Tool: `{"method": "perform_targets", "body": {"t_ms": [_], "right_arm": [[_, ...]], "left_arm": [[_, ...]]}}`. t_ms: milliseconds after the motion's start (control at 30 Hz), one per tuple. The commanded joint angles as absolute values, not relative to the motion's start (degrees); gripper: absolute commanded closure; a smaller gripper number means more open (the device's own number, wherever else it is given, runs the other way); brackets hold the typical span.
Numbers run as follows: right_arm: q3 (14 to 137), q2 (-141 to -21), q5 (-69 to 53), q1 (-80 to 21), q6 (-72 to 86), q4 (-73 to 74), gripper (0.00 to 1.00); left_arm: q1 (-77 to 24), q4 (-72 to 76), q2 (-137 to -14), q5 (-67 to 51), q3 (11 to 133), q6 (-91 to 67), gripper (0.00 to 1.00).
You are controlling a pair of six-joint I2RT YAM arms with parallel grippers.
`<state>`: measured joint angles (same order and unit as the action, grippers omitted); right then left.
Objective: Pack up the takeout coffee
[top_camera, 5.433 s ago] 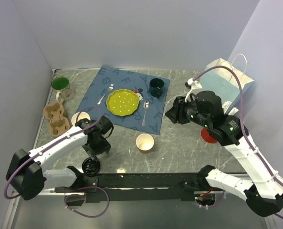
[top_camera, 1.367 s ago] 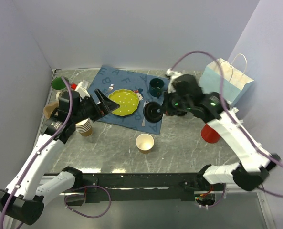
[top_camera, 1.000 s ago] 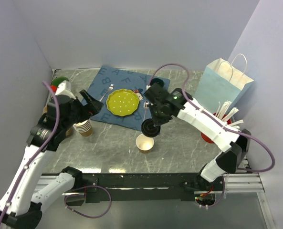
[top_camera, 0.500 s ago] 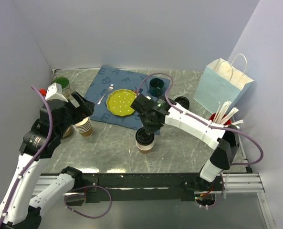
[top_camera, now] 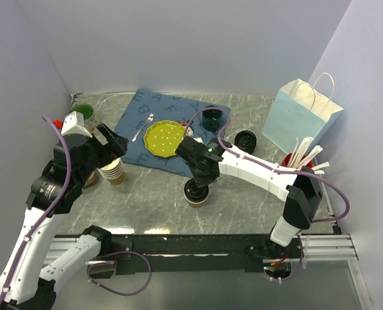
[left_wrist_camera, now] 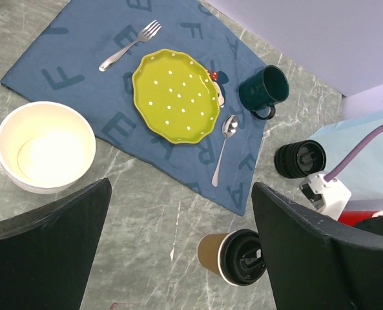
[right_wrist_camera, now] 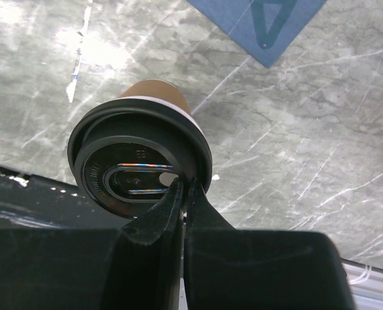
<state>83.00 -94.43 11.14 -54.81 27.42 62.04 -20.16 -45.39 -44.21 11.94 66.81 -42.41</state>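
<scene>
The takeout coffee (top_camera: 196, 192), a brown paper cup under a black lid, stands upright on the marble in front of the placemat. My right gripper (top_camera: 198, 182) reaches in from the right and is shut on the lid's near rim. In the right wrist view the thin rim sits pinched between the gripper's (right_wrist_camera: 185, 191) two fingers, over the coffee (right_wrist_camera: 139, 161). My left gripper (top_camera: 113, 146) hangs high at the left, wide open and empty. From the left wrist view the coffee (left_wrist_camera: 238, 257) shows far below, between the spread jaws of that gripper (left_wrist_camera: 178, 255).
A light blue paper bag (top_camera: 304, 115) stands at the back right, with a red cup of stirrers (top_camera: 293, 166) before it. A loose black lid (top_camera: 245, 138), a dark mug (top_camera: 211, 118), a yellow plate (top_camera: 163, 137) and cutlery lie around the blue placemat (top_camera: 136, 119). Stacked tan cups (top_camera: 114, 172) stand under the left arm.
My right gripper carried the black lid down and left onto the open cup, and it now sits on the cup. The left arm rose and pulled back to the left, then held still.
</scene>
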Motion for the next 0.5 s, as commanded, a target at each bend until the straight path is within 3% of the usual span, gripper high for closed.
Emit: {"method": "perform_targets", "body": {"t_ms": [0, 467], "right_arm": [[82.3, -94.7, 13.0, -54.9, 28.7, 59.9, 1.00], [81.6, -94.7, 12.2, -54.9, 29.3, 60.1, 0.96]], "left_arm": [[-20.0, -45.0, -43.4, 12.6, 68.2, -41.7, 0.03], [-20.0, -45.3, -43.6, 11.3, 68.5, -41.6, 0.03]]}}
